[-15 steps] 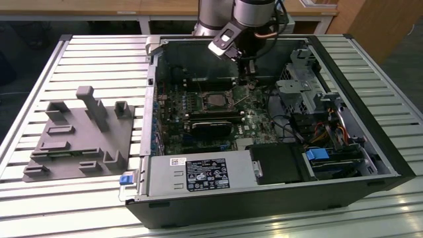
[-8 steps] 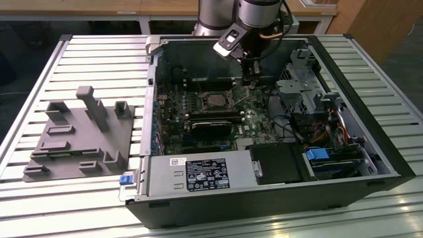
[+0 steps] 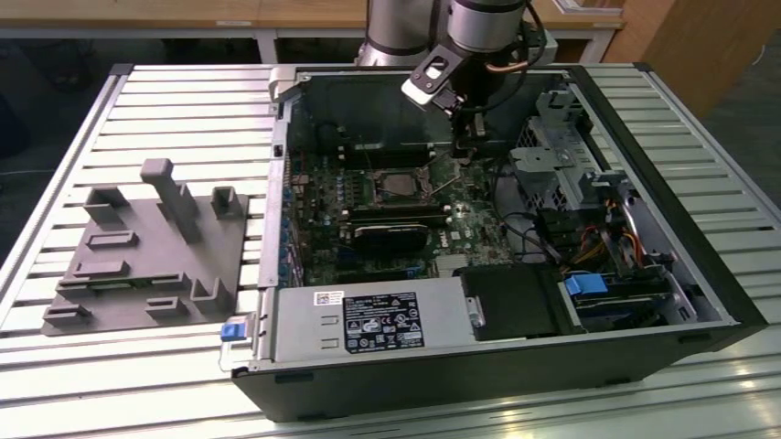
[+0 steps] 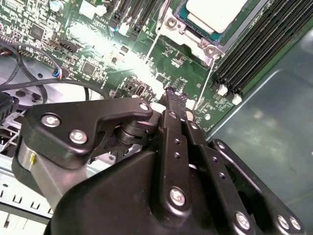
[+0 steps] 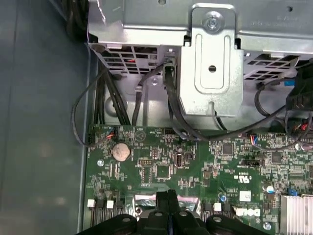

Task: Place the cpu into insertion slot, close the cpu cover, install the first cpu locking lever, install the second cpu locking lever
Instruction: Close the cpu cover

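- cpu (image 4: 215,11): one, flat in the insertion slot (image 4: 172,23), metal top upward (square, no long axis).
- cpu cover (image 4: 195,28): one, framing the cpu.
- gripper (image 4: 171,94): one, fingers closed together, holding nothing, over the motherboard (image 5: 161,166) near the insertion slot.

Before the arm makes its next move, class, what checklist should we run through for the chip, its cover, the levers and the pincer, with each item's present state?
1. Chip seated: ok, it lies flat inside the cover.
2. Cover down: ok, it seems, framing the chip.
3. Levers latched: not ok, it seems; two thin levers jut out over the board.
4. Pincer empty: ok, shut with nothing between.
5. Pincer touching a lever: cannot tell.
6. Cables clear of the pincer: ok, off to one side.
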Robot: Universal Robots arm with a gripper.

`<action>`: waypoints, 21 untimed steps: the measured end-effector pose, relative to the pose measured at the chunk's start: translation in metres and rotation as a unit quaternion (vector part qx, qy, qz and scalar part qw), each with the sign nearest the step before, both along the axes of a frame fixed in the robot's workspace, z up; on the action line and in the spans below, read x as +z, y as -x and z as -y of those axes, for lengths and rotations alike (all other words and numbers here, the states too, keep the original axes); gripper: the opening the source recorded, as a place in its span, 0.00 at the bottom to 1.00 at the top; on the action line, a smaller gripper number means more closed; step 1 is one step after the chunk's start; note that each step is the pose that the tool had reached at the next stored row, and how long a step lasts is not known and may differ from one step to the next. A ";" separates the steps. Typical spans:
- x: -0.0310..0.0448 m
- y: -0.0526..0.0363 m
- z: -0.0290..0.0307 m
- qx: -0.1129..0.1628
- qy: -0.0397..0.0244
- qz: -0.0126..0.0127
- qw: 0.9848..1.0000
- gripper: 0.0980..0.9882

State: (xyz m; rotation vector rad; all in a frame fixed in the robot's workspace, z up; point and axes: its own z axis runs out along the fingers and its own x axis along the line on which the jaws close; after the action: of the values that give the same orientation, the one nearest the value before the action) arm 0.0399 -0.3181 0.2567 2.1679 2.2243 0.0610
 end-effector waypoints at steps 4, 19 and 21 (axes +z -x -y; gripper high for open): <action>-0.0009 -0.0038 -0.0012 0.000 0.000 0.000 1.000 0.01; -0.0055 -0.0182 -0.0030 -0.005 0.000 -0.001 1.000 0.01; -0.0063 -0.0193 -0.0030 -0.005 0.000 -0.001 1.000 0.01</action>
State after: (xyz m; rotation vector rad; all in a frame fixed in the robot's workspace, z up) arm 0.0592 -0.3151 0.2504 2.1802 2.2141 0.0577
